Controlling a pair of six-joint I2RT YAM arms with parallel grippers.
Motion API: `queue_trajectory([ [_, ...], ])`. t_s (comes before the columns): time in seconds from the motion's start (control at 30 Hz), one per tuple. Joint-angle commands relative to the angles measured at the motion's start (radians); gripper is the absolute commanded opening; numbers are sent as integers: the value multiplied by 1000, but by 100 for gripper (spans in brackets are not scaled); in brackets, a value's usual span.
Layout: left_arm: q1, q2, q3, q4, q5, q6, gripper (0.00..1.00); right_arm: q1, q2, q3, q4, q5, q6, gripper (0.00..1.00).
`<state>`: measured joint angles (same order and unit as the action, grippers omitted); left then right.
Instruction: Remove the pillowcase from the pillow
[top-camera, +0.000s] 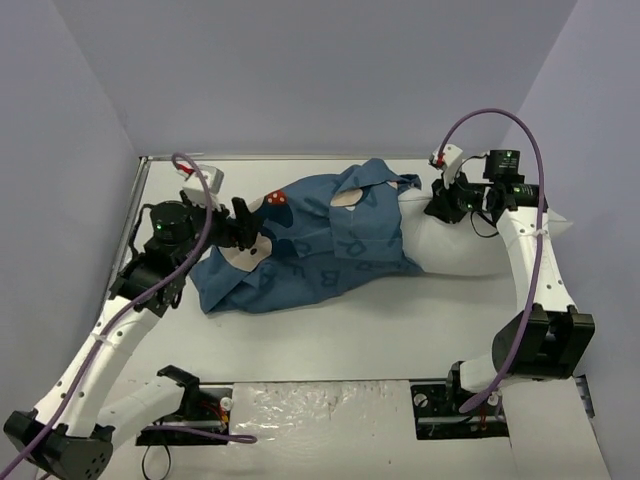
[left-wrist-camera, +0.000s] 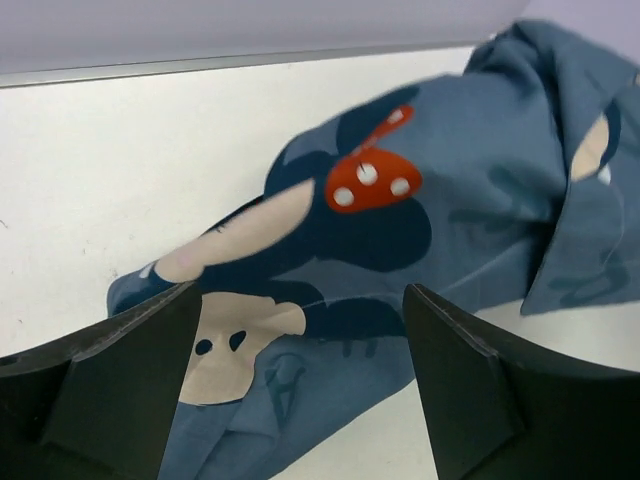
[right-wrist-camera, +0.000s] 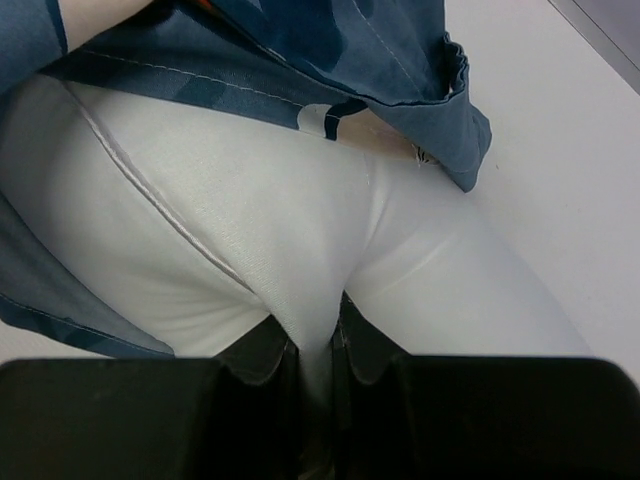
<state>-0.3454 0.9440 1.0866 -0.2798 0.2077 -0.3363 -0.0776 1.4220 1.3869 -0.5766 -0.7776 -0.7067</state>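
Note:
The dark-blue pillowcase (top-camera: 320, 245) with mouse faces lies across the table middle, still over the left part of the white pillow (top-camera: 455, 250), whose bare right end sticks out. My right gripper (top-camera: 440, 203) is shut on a pinch of the pillow's white fabric (right-wrist-camera: 320, 300), just beyond the pillowcase's open hem (right-wrist-camera: 330, 110). My left gripper (top-camera: 243, 222) is open and empty, hovering over the pillowcase's left end (left-wrist-camera: 330, 260), its fingers (left-wrist-camera: 120, 390) wide apart above the cloth.
A metal rail (top-camera: 135, 215) runs along the table's left edge. Grey walls close in the back and sides. The arm bases and a clear plastic sheet (top-camera: 320, 410) sit at the near edge.

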Motion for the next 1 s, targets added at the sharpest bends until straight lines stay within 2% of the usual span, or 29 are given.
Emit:
queue_trajectory([
  [0.0, -88, 24, -69, 25, -97, 172, 81, 9, 61, 43, 9, -25, 30, 0],
  [0.1, -165, 41, -201, 79, -103, 252, 82, 9, 101, 66, 9, -17, 27, 0],
  [0.23, -202, 68, -281, 207, -126, 350, 86, 10, 132, 90, 9, -9, 24, 0],
  [0.4, -216, 197, -278, 338, -249, 457, 86, 10, 160, 113, 11, -12, 35, 0],
  [0.57, -259, 337, -229, 497, -361, 503, 87, 21, 161, 109, 9, -17, 44, 0],
  [0.63, -267, 412, -203, 545, -431, 507, 84, 24, 157, 101, 9, -23, 47, 0],
  [0.67, -273, 433, -164, 550, -457, 505, 79, 25, 153, 98, 9, -25, 49, 0],
  [0.7, -274, 475, -142, 550, -499, 503, 57, 25, 147, 97, 9, -26, 50, 0],
  [0.73, -274, 490, -122, 544, -525, 502, 41, 25, 144, 93, 9, -26, 50, 0],
  [0.8, -274, 504, -85, 542, -580, 488, 11, 24, 131, 92, 6, -19, 43, 0],
  [0.83, -273, 500, -82, 550, -629, 487, 3, 22, 124, 92, 3, -15, 36, 0],
  [0.93, -242, 437, -76, 541, -660, 481, 2, 16, 106, 92, -17, 20, -13, 0],
  [0.97, -193, 394, -70, 524, -656, 444, 2, 10, 101, 93, -29, 32, -45, 0],
])
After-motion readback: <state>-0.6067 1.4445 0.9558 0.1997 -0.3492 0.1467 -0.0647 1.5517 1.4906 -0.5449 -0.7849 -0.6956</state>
